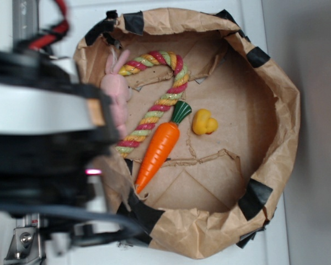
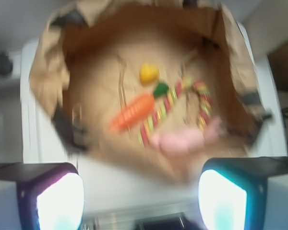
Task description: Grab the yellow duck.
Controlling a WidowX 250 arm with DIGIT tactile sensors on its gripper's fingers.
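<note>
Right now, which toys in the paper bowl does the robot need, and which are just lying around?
For the job:
- yellow duck, sitting loose on the brown paper
- gripper, above the bowl, jaws wide apart, holding nothing

Just lying about:
- orange carrot, beside the duck
- striped cane
- pink bunny
- paper bowl holding them all

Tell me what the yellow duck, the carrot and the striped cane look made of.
Yellow duck: probably rubber or soft plastic, smooth and glossy. Carrot: likely hard plastic, shiny with moulded ridges. Striped cane: likely something hard, shiny and glittery, with a moulded twist.
</note>
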